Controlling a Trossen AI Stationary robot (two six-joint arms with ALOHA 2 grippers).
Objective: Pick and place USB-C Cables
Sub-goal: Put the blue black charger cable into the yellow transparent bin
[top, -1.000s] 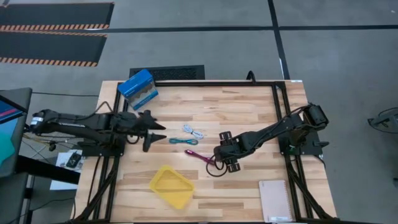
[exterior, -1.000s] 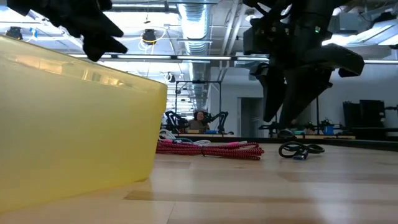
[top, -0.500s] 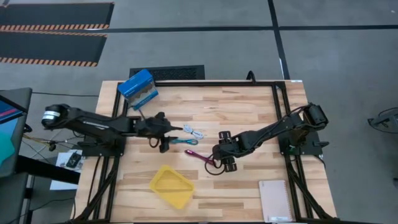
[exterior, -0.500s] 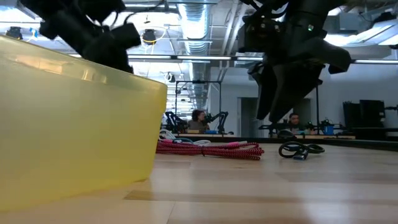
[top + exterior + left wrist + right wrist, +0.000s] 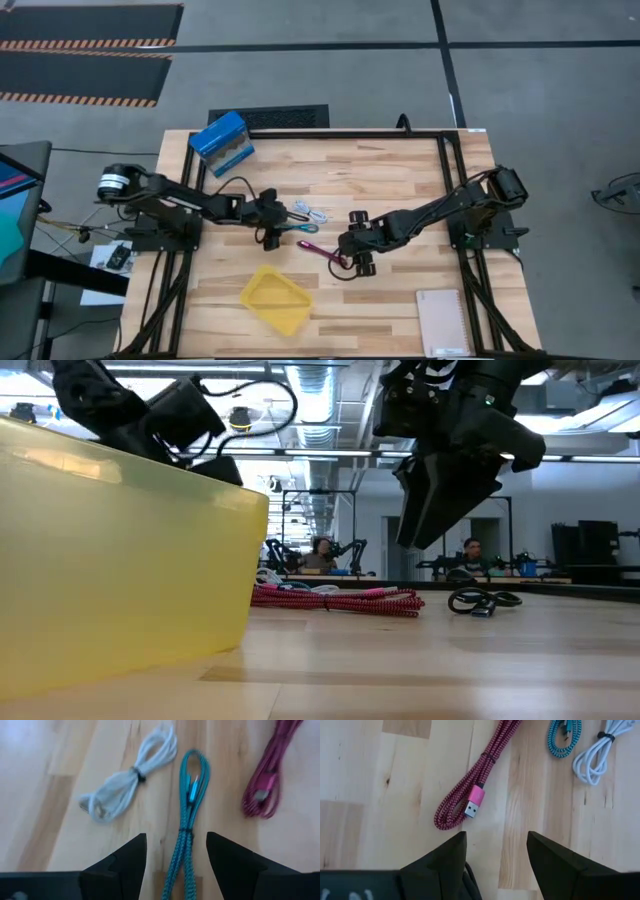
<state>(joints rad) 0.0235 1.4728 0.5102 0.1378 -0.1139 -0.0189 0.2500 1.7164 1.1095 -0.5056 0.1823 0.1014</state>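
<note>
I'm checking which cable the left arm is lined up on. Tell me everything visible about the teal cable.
The teal cable is a braided cord folded into a long narrow bundle, pinched by a dark tie near its middle, with a teal connector lying inside the loop. It lies flat on the wooden table, between the white cable and the magenta cable, touching neither. The open left gripper straddles one end.

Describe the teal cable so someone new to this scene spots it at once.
Start at the yellow tray near the table's front edge; three thin cables lie side by side just beyond it. The teal cable is the middle one, between the white cable and the magenta cable, right under the left gripper, whose open fingers straddle it.
</note>
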